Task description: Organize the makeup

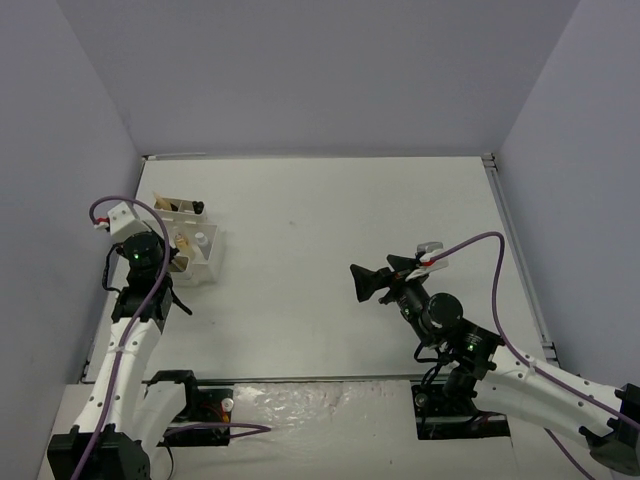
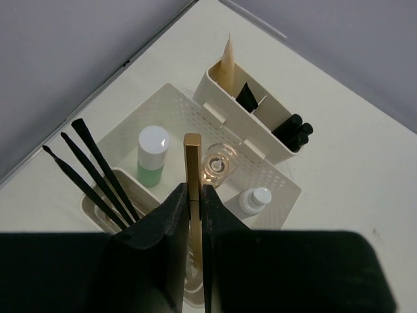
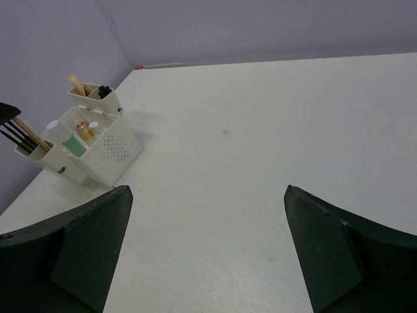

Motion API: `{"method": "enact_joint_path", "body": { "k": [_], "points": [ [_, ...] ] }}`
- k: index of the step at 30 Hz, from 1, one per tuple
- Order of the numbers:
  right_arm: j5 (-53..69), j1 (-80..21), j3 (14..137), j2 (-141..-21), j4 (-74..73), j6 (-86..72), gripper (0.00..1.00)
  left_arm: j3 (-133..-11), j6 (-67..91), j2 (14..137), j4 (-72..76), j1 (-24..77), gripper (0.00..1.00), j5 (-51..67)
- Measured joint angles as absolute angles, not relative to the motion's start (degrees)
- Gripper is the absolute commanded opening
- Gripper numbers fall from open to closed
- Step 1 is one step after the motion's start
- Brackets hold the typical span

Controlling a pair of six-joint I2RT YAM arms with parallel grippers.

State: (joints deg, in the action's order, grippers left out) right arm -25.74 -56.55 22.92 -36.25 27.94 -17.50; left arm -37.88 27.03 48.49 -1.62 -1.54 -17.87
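Two tools differ. The left tool (image 2: pixel 190 193) pinches a slim gold square-sided stick (image 2: pixel 193 153) upright over the white perforated plastic tray (image 2: pixel 260 171), judged ready for lowering into a compartment. Standing in the tray are thin black brushes (image 2: pixel 98 173) at frame left, a green-and-white bottle (image 2: pixel 153 156), a clear round jar (image 2: pixel 217 164) and a tan wooden stick (image 2: pixel 228 68) at upper centre. The right tool (image 3: pixel 206 190) stands spread and holds nothing, over the bare white table (image 3: pixel 260 130). In the overhead frame the tray sits at left, close to the wall (image 1: pixel 60 200). Room is tight there and ample rightward.

Left end effector (image 2: pixel 193 190) is clamped shut (pointing nearly sideways); right end effector (image 3: pixel 206 192) gapes wide.
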Motion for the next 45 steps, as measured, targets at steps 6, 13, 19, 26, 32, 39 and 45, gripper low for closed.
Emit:
{"method": "enact_joint_path", "body": {
  "k": [6,13,19,26,32,39,45],
  "points": [
    [-25.7,-56.5,22.9,-36.2,27.9,-17.5,1.0,-35.2,27.3,48.2,2.7,-1.6,0.04,-17.8],
    [-25.7,-56.5,22.9,-35.7,27.8,-17.5,1.0,-31.9,27.7,48.2,3.7,-1.5,0.33,-17.8],
    [-25.7,-56.5,22.9,-34.4,27.7,-17.5,1.0,-31.9,28.0,47.3,3.7,-1.0,0.65,-17.8],
    [-26.0,-56.5,23.2,-33.0,24.3,-17.1,1.0,-34.5,28.7,41.5,-2.8,-0.8,0.88,-18.3],
    [-29.4,-56.5,27.6,-30.8,16.0,-14.8,1.0,-47.5,26.3,35.8,-17.5,-0.8,0.97,-18.6],
    [-35.2,-56.5,36.8,-28.4,4.5,-12.9,1.0,-63.4,21.7,29.9,-36.2,2.4,0.97,-17.5],
    [-38.9,-56.5,42.7,-26.4,-5.7,-13.4,1.0,-69.1,20.4,28.1,-52.4,8.8,0.97,-15.9]
  ]
}}
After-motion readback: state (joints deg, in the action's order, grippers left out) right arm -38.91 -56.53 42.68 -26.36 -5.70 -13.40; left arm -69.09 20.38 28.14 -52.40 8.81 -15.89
